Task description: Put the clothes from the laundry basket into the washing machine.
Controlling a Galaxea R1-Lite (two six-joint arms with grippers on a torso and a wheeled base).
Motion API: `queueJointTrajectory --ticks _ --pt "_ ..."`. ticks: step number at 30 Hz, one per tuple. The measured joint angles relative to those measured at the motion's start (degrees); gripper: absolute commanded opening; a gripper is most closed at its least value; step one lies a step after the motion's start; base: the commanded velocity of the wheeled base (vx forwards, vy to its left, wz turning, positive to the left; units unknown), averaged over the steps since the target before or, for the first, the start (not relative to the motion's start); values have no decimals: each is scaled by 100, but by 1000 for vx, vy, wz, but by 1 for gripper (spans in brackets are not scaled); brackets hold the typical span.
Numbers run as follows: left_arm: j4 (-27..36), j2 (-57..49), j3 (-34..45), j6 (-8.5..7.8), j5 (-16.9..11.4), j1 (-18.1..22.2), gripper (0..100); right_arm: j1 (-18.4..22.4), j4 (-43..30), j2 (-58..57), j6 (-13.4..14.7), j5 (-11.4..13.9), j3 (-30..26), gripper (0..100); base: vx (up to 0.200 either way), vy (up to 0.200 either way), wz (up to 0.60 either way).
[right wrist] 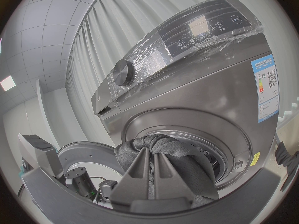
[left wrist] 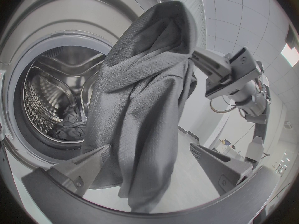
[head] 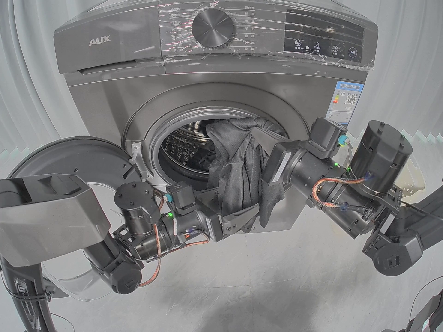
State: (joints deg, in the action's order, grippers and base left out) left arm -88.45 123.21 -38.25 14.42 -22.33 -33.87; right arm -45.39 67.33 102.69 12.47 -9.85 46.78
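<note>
Clamped tight in the right hand [right wrist: 151,153], its two fingers [right wrist: 137,175] pressed together on a bunched fold, is a dark grey garment [right wrist: 180,159]. This cloth hangs from the grip in a long drape right in front of the round opening of the washing machine [head: 115,102], with its top edge at the mouth and its tail dangling below the lower rim.

Lower down, the left hand [left wrist: 149,146] is spread wide – one finger on each side of the hanging cloth, gripping nothing. Whether the cloth brushes either finger cannot be told.

Behind the garment the steel drum [left wrist: 53,87] stands open, and a second dark piece of clothing [left wrist: 68,128] lies crumpled at its bottom. On the robot's left, the machine's door [head: 69,157] is swung fully out.

To the right of the machine stands a pale perforated laundry basket [right wrist: 271,171], partly hidden – another dark cloth [right wrist: 285,157] hangs over its rim. A pale curtain [head: 27,70] hangs behind the machine, and the floor [head: 277,273] below is grey.
</note>
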Motion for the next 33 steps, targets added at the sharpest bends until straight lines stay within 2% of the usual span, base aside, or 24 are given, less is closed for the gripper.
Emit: queueJointTrajectory --ticks 4,11,17,18,33 --pt "2 215 -271 -149 233 -59 100 -4 -2 0 1 0 -20 0 0 0 0" --pt "67 361 -450 -156 334 -117 100 -15 -2 -7 9 0 -41 0 0 0 0" --pt "122 388 -529 -167 583 -135 100 -20 16 0 9 0 -52 0 0 0 0" --pt "122 391 -540 -167 606 -141 0 -20 49 4 6 0 -52 0 0 0 0" --pt "55 256 -477 -169 684 -180 0 13 105 26 -11 -2 -55 0 0 0 0"
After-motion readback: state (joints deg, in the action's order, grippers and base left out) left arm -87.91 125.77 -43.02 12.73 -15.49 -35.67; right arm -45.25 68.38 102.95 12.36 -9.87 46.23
